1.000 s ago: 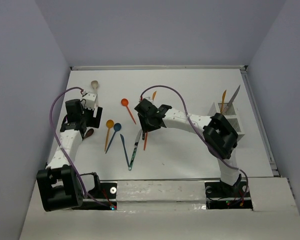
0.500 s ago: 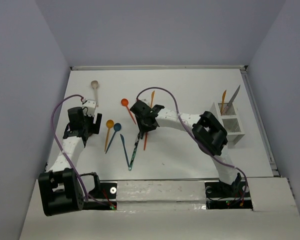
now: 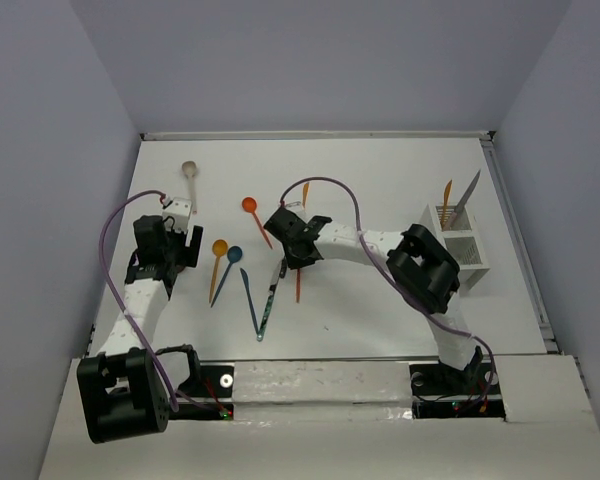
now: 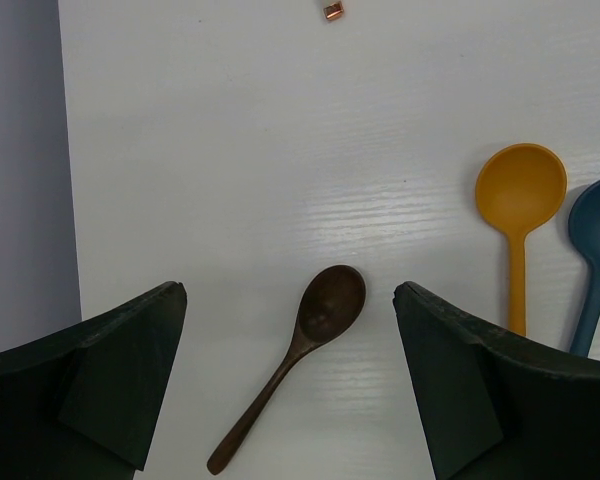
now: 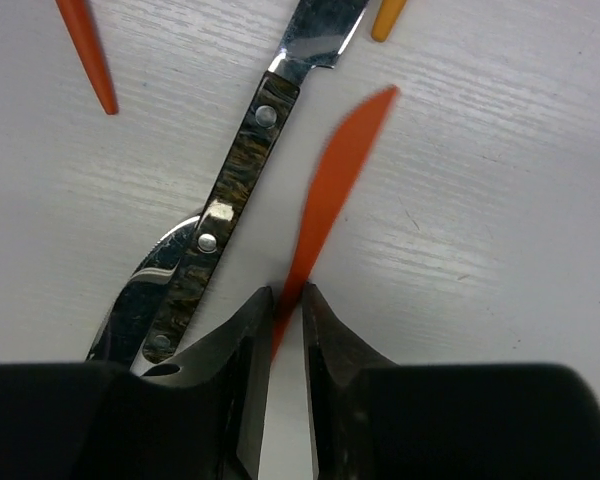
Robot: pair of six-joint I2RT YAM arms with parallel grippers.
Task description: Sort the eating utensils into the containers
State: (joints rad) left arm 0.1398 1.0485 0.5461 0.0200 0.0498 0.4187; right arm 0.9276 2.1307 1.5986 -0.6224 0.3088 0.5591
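My right gripper [image 5: 287, 300] is shut on the thin end of an orange knife [image 5: 335, 180], low over the table; in the top view the gripper [image 3: 296, 260] is mid-table with the knife [image 3: 298, 287] sticking out toward the near edge. A metal knife with a dark handle [image 5: 230, 200] lies just left of it. My left gripper [image 4: 290, 300] is open and straddles a dark brown spoon [image 4: 325, 310] lying on the table. An orange spoon [image 4: 520, 190] and a blue spoon [image 4: 595, 225] lie to its right. The white caddy [image 3: 467, 255] at the right holds an orange utensil and a grey knife.
A beige spoon [image 3: 189, 170] lies at the far left and a red-orange spoon [image 3: 250, 207] and an orange piece [image 3: 306, 190] lie beyond the right gripper. A teal knife [image 3: 249, 298] lies near the front. The left wall is close to my left arm.
My right gripper has come down and closed on the orange knife, which has shifted slightly right. My left gripper has stayed above the brown spoon.
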